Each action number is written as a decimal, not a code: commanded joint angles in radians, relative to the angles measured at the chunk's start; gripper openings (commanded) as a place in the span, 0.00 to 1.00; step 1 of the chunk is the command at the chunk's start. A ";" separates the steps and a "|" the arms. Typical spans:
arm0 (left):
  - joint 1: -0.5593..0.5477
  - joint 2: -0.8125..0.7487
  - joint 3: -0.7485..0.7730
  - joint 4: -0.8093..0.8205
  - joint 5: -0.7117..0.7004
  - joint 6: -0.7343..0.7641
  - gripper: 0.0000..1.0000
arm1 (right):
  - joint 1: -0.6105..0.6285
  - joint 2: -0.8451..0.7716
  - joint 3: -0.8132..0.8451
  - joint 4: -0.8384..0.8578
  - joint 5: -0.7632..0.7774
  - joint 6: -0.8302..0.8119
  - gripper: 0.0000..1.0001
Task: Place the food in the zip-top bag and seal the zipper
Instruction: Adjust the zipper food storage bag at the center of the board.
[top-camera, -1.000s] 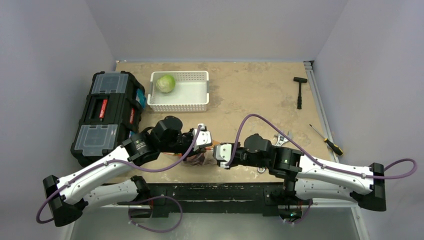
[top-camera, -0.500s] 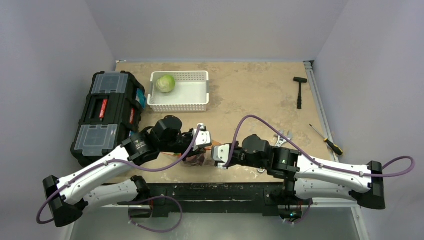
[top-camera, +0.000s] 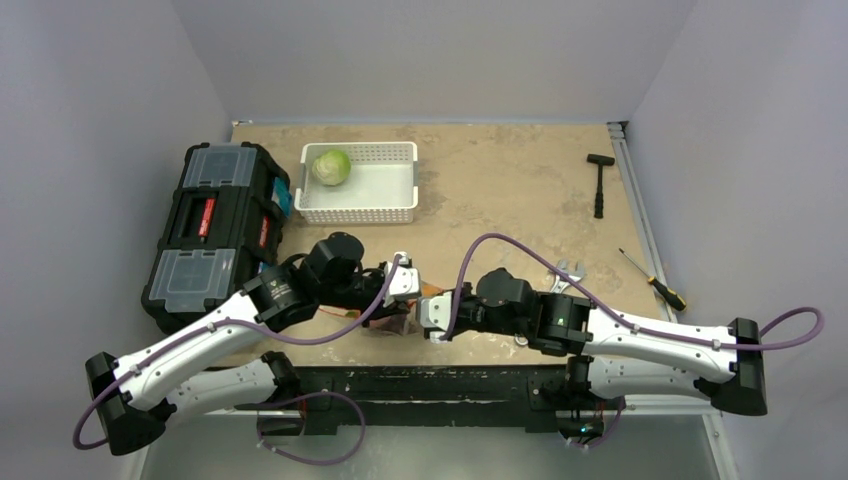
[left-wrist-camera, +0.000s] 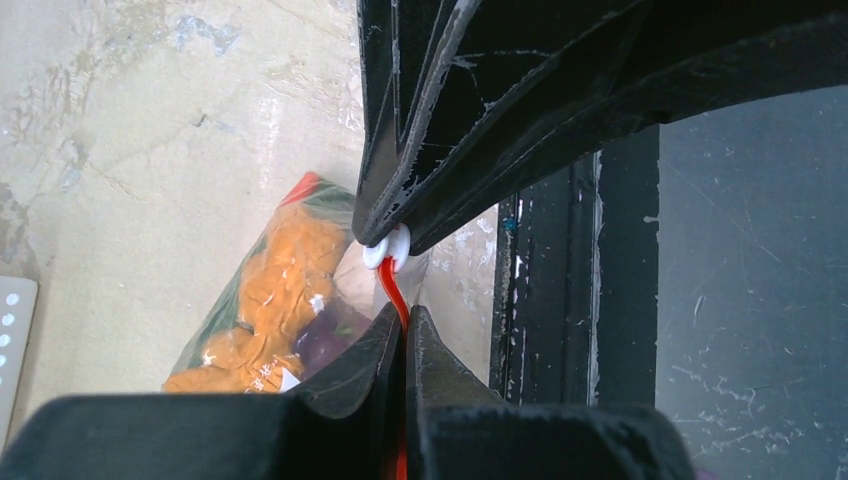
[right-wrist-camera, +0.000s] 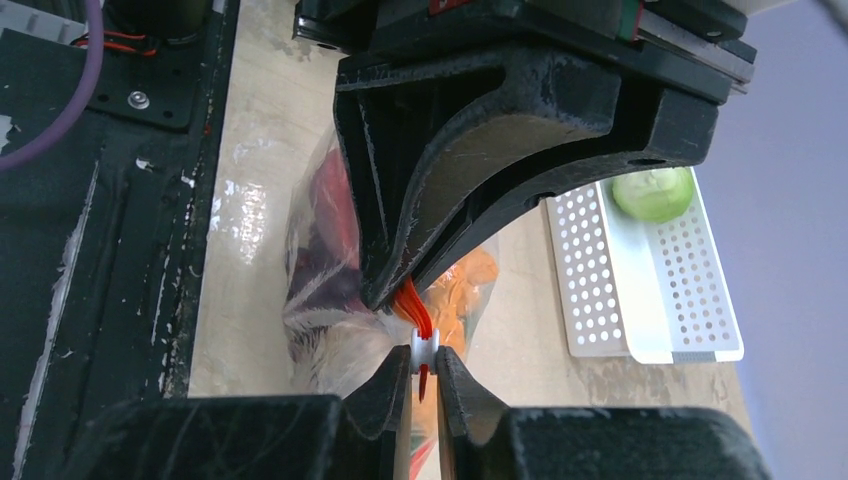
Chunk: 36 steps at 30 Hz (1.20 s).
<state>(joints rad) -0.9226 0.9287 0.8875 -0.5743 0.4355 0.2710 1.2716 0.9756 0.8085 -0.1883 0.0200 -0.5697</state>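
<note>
Status: loading looks mostly done. Orange carrot, dark purple and green pieces show through the clear zip-top bag, which lies at the near edge of the desk, between the two arms. One round green piece sits in the white basket, well apart; cannot tell whether it is meant for packing. Left tool pinched tight on the orange-red zipper, anchoring the strip. Right tool narrow, nipped on the white slider, just beside the left fingertips. How much of the mouth is closed: not visible. Left to do, by my reading: run the slider, confirm the seal
</note>
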 joint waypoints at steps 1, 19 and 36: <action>-0.004 -0.027 0.005 0.065 0.086 0.020 0.00 | 0.005 0.019 0.059 0.065 -0.074 -0.046 0.04; -0.004 -0.055 -0.008 0.062 0.091 0.026 0.00 | 0.004 0.076 0.078 0.085 -0.156 -0.063 0.23; -0.004 -0.084 -0.014 0.067 0.065 0.021 0.00 | 0.000 -0.015 -0.093 0.237 -0.090 0.087 0.40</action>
<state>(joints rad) -0.9234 0.8806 0.8688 -0.5854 0.4789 0.2802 1.2705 0.9855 0.7403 -0.0330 -0.0963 -0.5117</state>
